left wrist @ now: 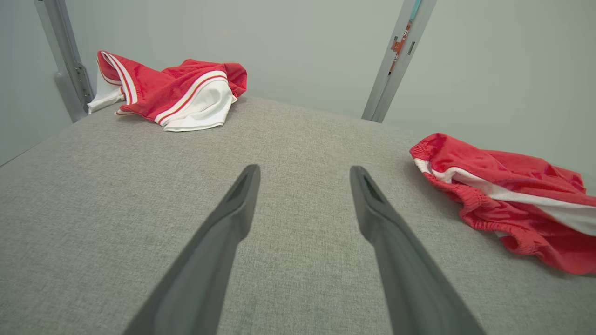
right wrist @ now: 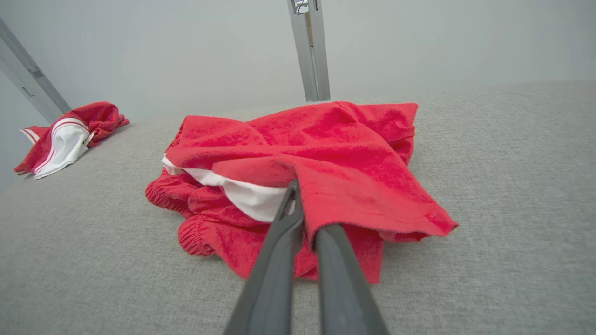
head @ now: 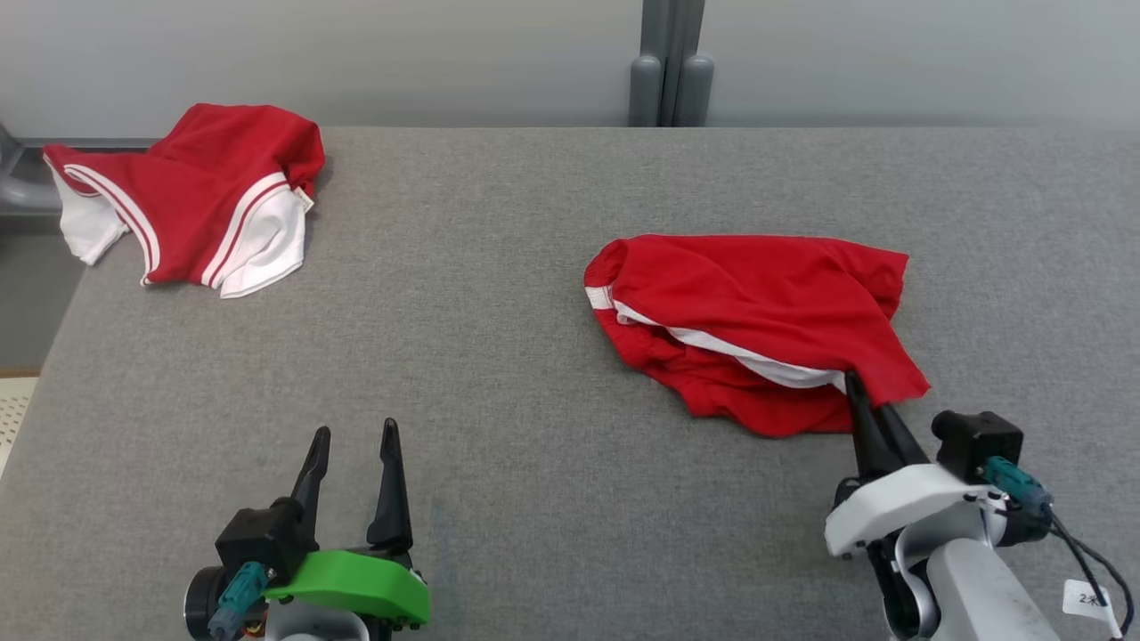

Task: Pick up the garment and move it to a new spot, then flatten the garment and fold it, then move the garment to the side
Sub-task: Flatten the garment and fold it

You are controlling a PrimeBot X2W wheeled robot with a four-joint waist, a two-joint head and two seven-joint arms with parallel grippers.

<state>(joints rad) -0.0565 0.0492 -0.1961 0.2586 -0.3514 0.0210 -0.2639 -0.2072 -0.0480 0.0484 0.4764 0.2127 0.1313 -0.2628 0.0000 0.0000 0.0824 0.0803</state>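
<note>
The other garment (head: 191, 200) lies crumpled at the far left corner of the table (head: 499, 427). It is red with white panels and stripes, and one end reaches the table's left edge.

Nearer, at the lower left of the head view, the left gripper (head: 354, 429) sits over bare grey fabric. Its fingers are spread apart with nothing between them. The left wrist view shows the same gap (left wrist: 305, 170). There the other garment (left wrist: 172, 93) is far ahead on the left and the garment (left wrist: 512, 200) is off to the right, both well apart from the fingers.

Behind the table's middle, a grey post (head: 672, 62) stands against a pale wall.

Right of centre lies the garment (head: 757, 312). It is bunched in red folds, with a white band and a gathered waistband showing on its left side. The right gripper (head: 862, 392) meets its near right corner with fingers clenched on a flap of red cloth that hides their tips.

In the right wrist view the right gripper (right wrist: 305, 209) has its fingers close together. The flap is draped over the right finger and pinched against the left one. The rest of the garment (right wrist: 326, 144) rests on the table.
</note>
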